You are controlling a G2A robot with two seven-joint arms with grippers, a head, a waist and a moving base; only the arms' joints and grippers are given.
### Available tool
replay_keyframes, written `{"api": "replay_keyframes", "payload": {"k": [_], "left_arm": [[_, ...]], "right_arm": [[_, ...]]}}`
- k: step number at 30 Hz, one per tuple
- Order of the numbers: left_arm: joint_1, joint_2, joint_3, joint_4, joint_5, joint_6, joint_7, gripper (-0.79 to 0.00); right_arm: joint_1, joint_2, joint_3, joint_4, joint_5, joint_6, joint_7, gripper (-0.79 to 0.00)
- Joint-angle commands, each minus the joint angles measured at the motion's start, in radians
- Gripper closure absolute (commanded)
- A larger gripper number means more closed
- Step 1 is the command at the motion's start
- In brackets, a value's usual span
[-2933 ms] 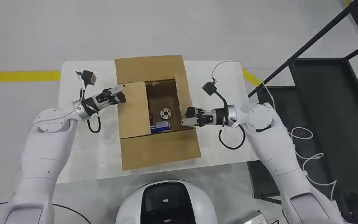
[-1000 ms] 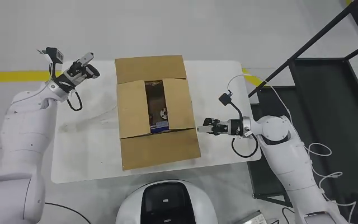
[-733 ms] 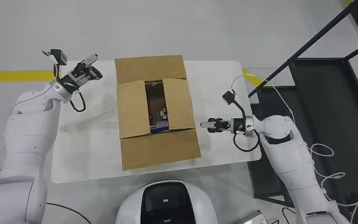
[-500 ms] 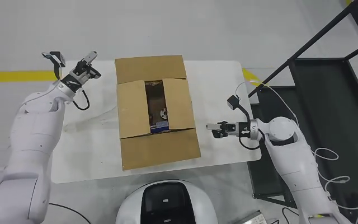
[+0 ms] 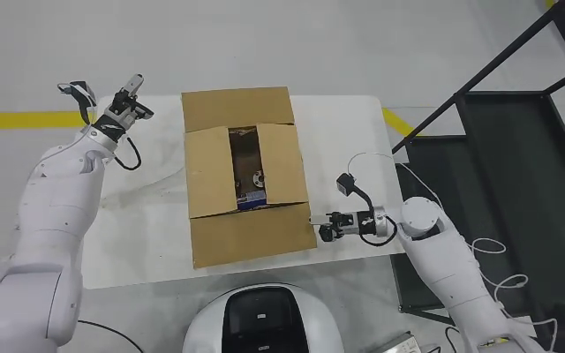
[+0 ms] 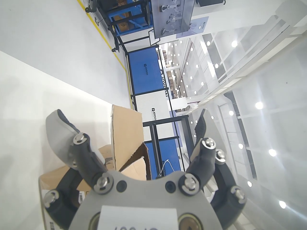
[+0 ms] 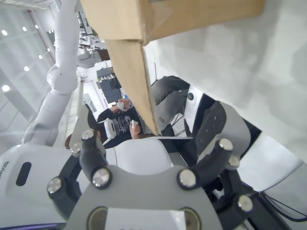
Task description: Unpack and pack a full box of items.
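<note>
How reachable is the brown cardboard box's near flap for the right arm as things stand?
Probably yes. The open right tool sits at the right corner of the brown cardboard box's near flap; in the right wrist view the flap edge appears to lie between its fingers, with nothing blocking.

A white table point(image 5: 146, 221) stands on a pale grey floor point(image 5: 353, 40) crossed by a yellow line point(image 5: 44, 118). A black metal frame point(image 5: 503, 123), possibly shelving, stands just beside the table's right edge. Farther off, blue partition panels point(image 6: 144, 72) stand under a high white ceiling dotted with round lights point(image 6: 259, 105).
</note>
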Motion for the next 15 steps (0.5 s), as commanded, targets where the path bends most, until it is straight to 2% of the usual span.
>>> {"api": "replay_keyframes", "payload": {"k": [1,5,10,15], "left_arm": [[0.0,0.0,0.0,0.0,0.0,0.0,0.0,-0.785],[0.0,0.0,0.0,0.0,0.0,0.0,0.0,-0.785],[0.0,0.0,0.0,0.0,0.0,0.0,0.0,-0.785],[0.0,0.0,0.0,0.0,0.0,0.0,0.0,-0.785]], "right_arm": [[-0.002,-0.001,-0.008,-0.001,0.054,-0.003,0.03,-0.785],[0.003,-0.004,-0.025,0.001,0.155,-0.01,0.098,-0.785],[0.028,-0.006,-0.039,0.014,0.201,-0.012,0.11,-0.785],[0.039,-0.01,-0.042,0.012,0.316,-0.007,0.143,-0.785]]}}
